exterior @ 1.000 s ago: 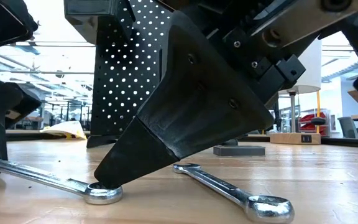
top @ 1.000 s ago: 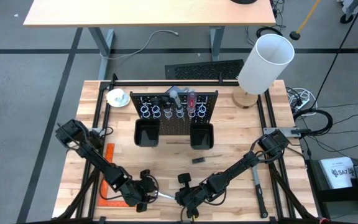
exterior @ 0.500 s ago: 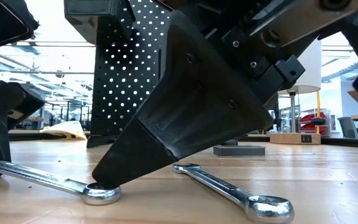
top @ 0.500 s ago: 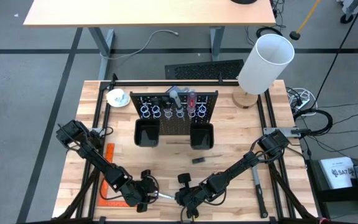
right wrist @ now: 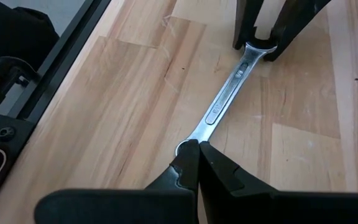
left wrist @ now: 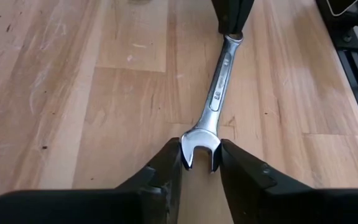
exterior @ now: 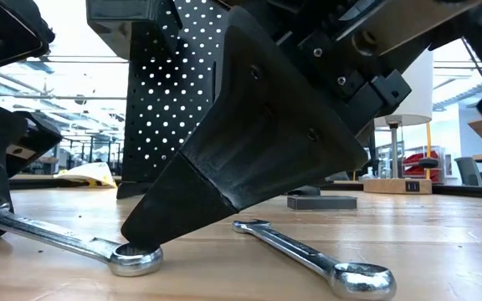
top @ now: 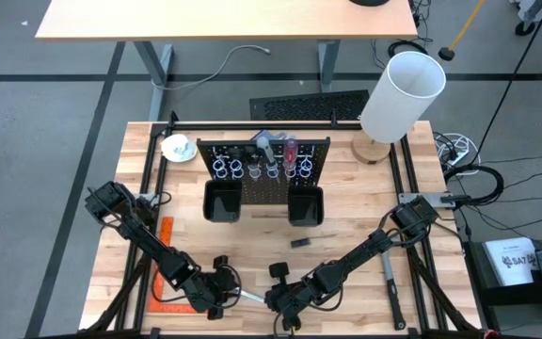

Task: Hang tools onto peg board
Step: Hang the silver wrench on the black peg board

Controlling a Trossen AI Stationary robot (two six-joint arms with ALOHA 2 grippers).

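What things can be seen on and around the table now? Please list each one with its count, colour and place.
Wrenches: two, silver, near edge; one lies between both grippers.
Peg board: one, black, upright at table middle, far side.
Bins: two, black, at the board's foot.
Ring holders: one row, silvery, on the board.
Small block: one, dark, before the right bin.
Lamp: one, white shade, far right corner.
Ruler: one, orange, left side.
Left gripper: fingers around the wrench's open end.
Right gripper: shut, tip pressing the ring end.
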